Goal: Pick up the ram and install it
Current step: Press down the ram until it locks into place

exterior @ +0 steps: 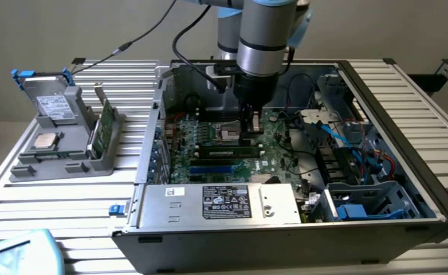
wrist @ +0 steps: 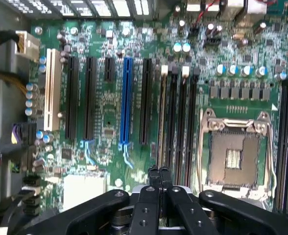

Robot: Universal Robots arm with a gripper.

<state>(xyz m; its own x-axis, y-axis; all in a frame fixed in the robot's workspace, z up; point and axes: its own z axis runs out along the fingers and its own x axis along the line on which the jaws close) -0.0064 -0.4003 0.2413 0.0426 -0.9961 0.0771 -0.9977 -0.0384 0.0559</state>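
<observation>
Closed gripper [wrist: 158, 177] over motherboard [wrist: 109, 112]; gray holder [exterior: 63, 143] in exterior view.

The black metal fingers [wrist: 158, 183] hang over a green printed motherboard [wrist: 109, 112] speckled with silver solder dots. Just ahead of the fingertips run black slots, one bright blue plastic slot [wrist: 126, 100] and one cream-white slot [wrist: 51, 88]. Beside them sits a silver-framed square socket [wrist: 234, 156]. Well away from the fingers, a grey plastic holder [exterior: 59, 149] stands on the white ribbed worktop [exterior: 48, 200].
</observation>
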